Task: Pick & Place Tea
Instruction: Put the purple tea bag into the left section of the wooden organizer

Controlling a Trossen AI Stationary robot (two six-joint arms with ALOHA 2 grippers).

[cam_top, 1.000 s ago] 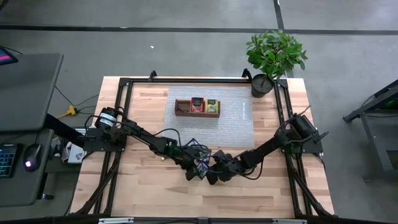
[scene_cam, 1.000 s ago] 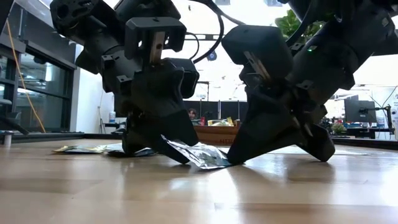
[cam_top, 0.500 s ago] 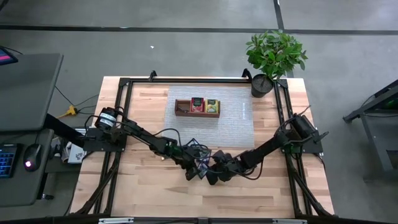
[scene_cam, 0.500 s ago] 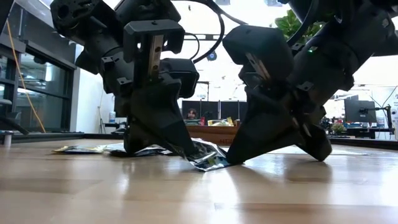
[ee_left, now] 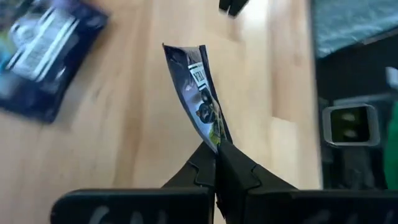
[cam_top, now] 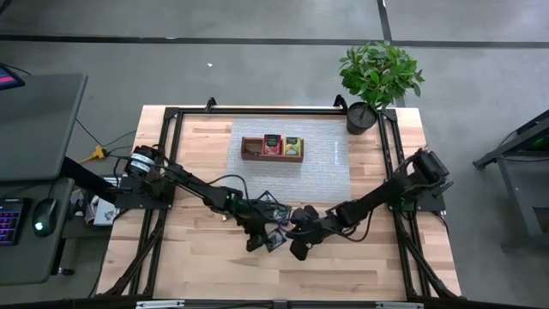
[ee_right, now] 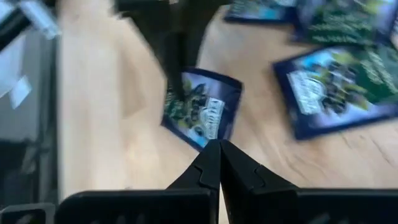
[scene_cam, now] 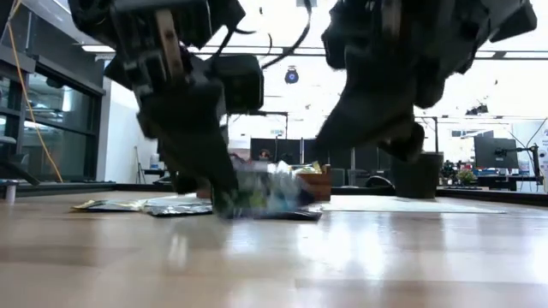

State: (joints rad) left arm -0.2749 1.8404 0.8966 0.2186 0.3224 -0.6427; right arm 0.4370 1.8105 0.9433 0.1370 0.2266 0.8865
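Between the closed fingers of the left pincer [ee_left: 216,149], at the lower middle of the left wrist view, a dark tea packet [ee_left: 198,93] was pinched by one corner and held edge-on, clear of the counter [ee_left: 112,143]. The sheet was seen bowed along its length, so it was judged thin, light and limp, a foil that would flap or twist if swung quickly. A hold on a corner or an edge seam was judged the safest, since the flat faces looked glossy and likely to slip.

In the high view the same pincer [cam_top: 257,239] was found at the lower centre of the frame, just beside the right pincer [cam_top: 298,249]. The right pincer was seen with its fingers pressed together on nothing, raised above the loose packets [ee_right: 336,87] in its own wrist view.

More packets [scene_cam: 141,205] lay flat on the counter at the left of the low view. Further out, in the upper middle of the high view, the wooden tray [cam_top: 250,151] stood on a grey mat [cam_top: 334,172], with a red packet [cam_top: 272,144] and a yellow-green packet [cam_top: 293,146] already set in two of its compartments. A potted plant [cam_top: 377,77] stood at the upper right.
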